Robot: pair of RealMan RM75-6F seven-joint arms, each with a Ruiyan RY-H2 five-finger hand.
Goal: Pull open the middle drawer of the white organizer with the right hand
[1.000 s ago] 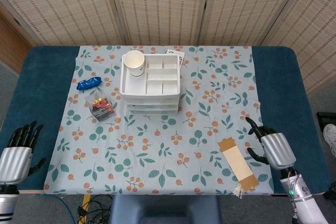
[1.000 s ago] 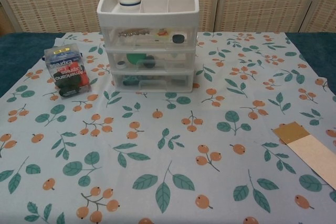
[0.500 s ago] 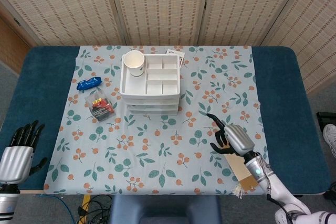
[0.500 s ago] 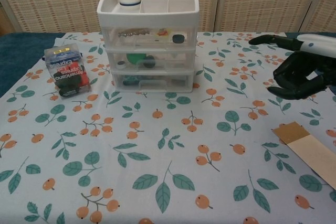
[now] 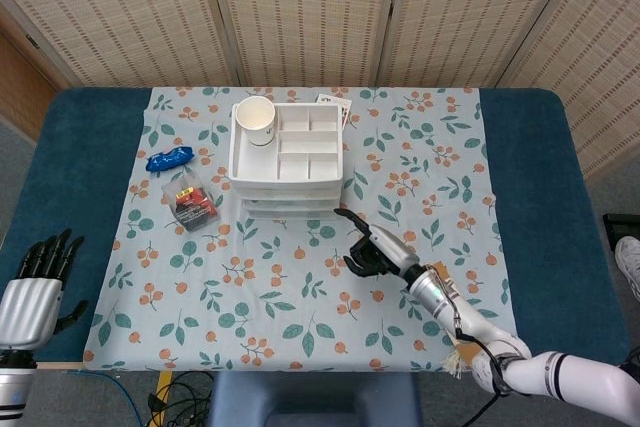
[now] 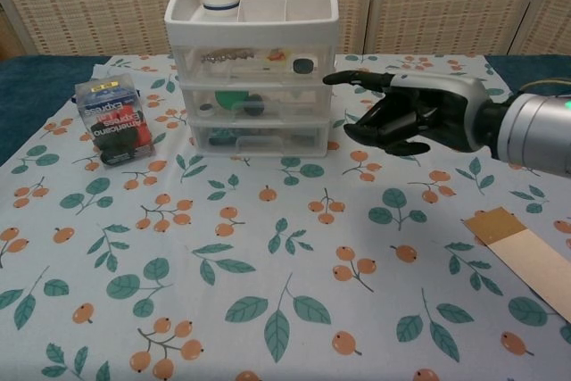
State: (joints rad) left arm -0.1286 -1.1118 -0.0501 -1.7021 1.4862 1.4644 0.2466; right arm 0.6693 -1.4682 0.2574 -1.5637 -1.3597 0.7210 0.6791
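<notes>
Sweeping in from the lower right of the frame, the right hand (image 6: 419, 118) now hangs just right of the white organizer (image 6: 252, 60), where a second ago it sat back near the bench edge beside the tan card (image 5: 455, 312). Half a second ago it was only over the right side of the floral cloth (image 5: 300, 287). Its fingers (image 6: 352, 78) are partly spread, one stretched out toward the organizer's right side at about the height of the top drawer, the rest curled loosely under the palm, and they hold nothing. In the chest view the outstretched tip lies close to the organizer's corner, though contact cannot be told.

The middle drawer (image 6: 254, 100) sits in the upper centre of the frame, flush with the drawers above and below, so it is not yet pulled. A paper cup (image 5: 256, 119) stands in the top tray. The approach looks nearly done; the hand probably needs to come lower and round to the drawer's front lip before hooking it.

The left hand (image 5: 35, 292) rests at the lower left, fingers apart and idle, unchanged.
</notes>
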